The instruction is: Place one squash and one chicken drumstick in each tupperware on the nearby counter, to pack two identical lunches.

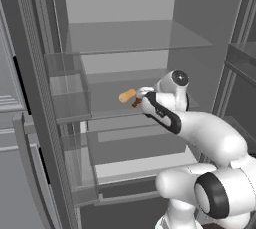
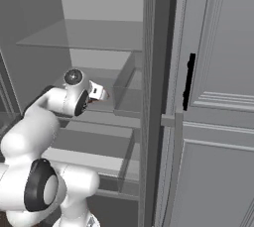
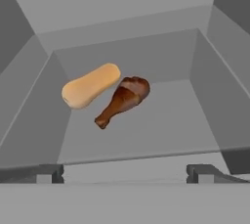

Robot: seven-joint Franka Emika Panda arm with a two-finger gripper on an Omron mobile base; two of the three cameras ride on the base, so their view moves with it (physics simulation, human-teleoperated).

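Note:
A tan squash [image 3: 91,85] and a brown chicken drumstick [image 3: 124,99] lie side by side on a grey shelf inside an open fridge, the drumstick just right of the squash. In the left base view the squash [image 1: 127,95] shows beyond my hand, and the drumstick [image 1: 136,103] is partly hidden by it. My gripper [image 3: 124,174] is open and holds nothing; it hovers short of both items, fingertips [image 3: 44,173] spread wide. From the right side the gripper [image 2: 101,92] reaches into the fridge. The tupperware and the counter are out of view.
Glass shelves [image 1: 135,35] stack above and below the one I reach into. Clear door bins [image 1: 65,93] hang on the open door to the left. A grey panelled cabinet front with a black handle [image 2: 190,80] stands to the right of the fridge.

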